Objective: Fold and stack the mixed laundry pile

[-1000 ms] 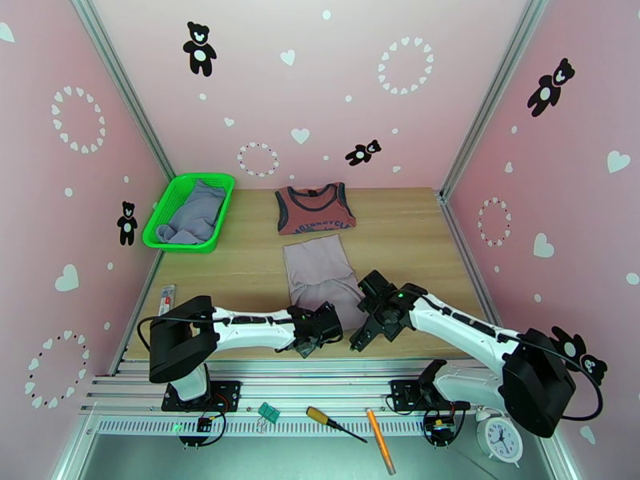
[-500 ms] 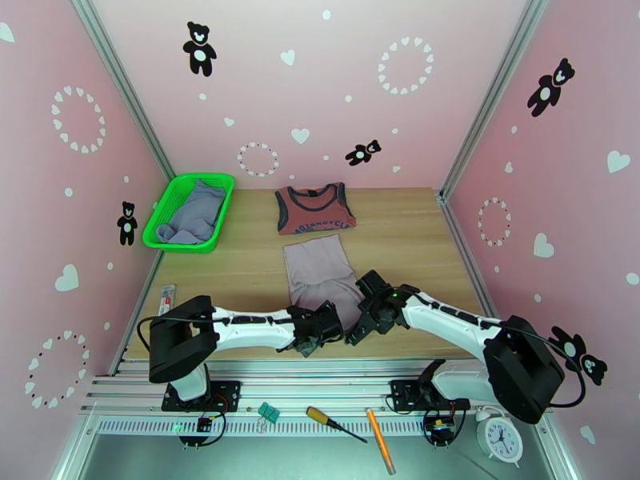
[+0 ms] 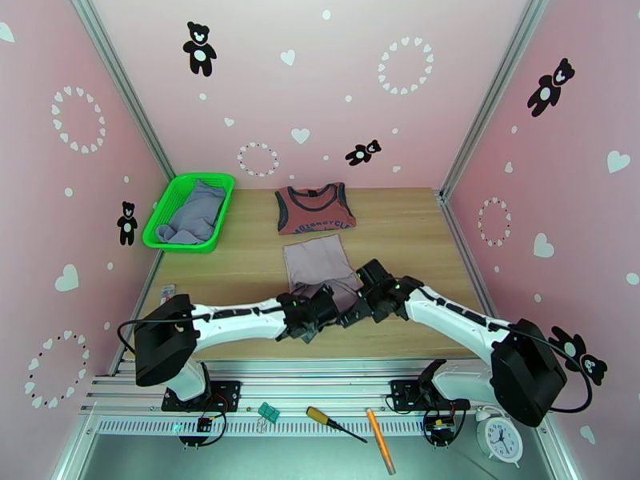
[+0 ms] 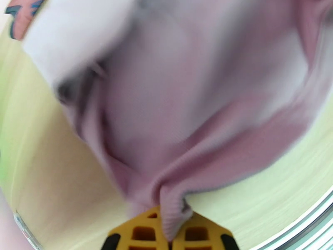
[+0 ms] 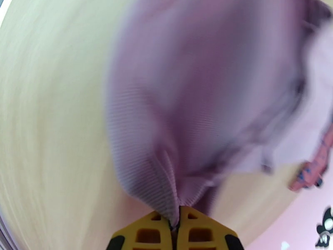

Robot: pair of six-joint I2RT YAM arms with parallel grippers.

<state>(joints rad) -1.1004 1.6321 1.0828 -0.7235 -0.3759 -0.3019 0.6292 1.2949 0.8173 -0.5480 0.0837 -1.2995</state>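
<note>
Lilac ribbed shirt (image 3: 318, 262) lies on the table (image 3: 416, 234), its near hem pinched at two corners — left gripper (image 4: 171, 228) and right gripper (image 5: 178, 219) both clamped on cloth — likely to lift that edge toward the rust-red top (image 3: 314, 208) for a fold.

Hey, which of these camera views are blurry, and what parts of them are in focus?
Top external: sharp and evenly lit, with wide-angle bowing of the wall edges. Left wrist: the lilac shirt is smeared; only the fold pinched in the left pincer reads crisp. Right wrist: likewise blurred, the ribbed weave clear just above the right pincer.
</note>
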